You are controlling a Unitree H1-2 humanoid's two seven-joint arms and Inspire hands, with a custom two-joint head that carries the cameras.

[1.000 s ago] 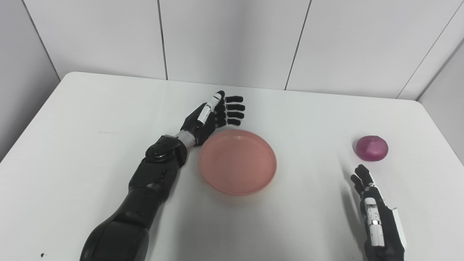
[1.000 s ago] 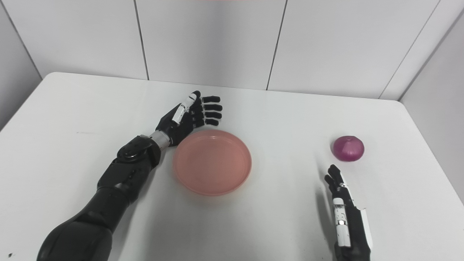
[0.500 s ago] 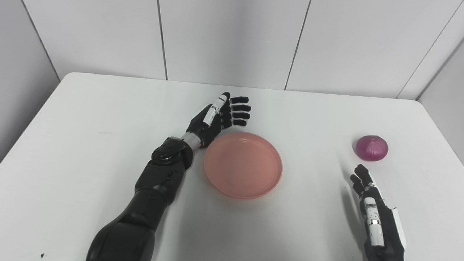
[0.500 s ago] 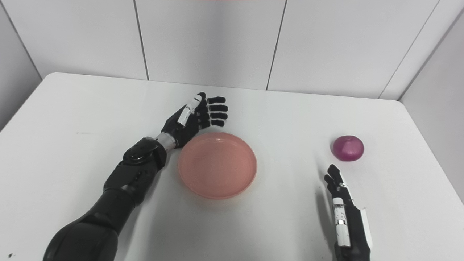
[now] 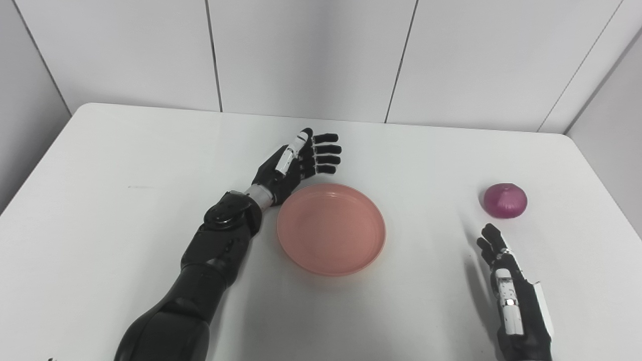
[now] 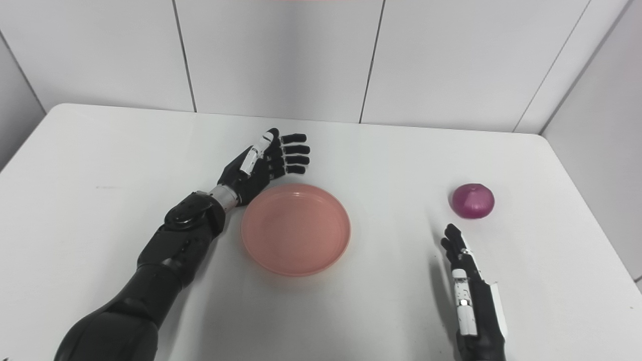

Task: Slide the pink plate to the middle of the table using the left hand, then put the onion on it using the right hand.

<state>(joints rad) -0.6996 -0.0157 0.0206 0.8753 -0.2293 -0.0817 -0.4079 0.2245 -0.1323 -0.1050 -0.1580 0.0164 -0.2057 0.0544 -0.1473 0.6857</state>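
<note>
Nudged rightward: pink plate (image 5: 331, 229), left hand (image 5: 296, 161) spread at its 11 o'clock rim.
Round, slippery onion (image 5: 505, 200): cup around sides; right hand (image 5: 506, 281) spread, at its 6 o'clock.

White table (image 5: 125, 165) bearing a pink plate (image 5: 331, 228) near its middle and an onion (image 5: 505, 200) toward its right edge.

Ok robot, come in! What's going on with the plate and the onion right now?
Left robot hand open beside pink plate. Right robot hand open, short of red onion. Plate empty, nothing between.
</note>
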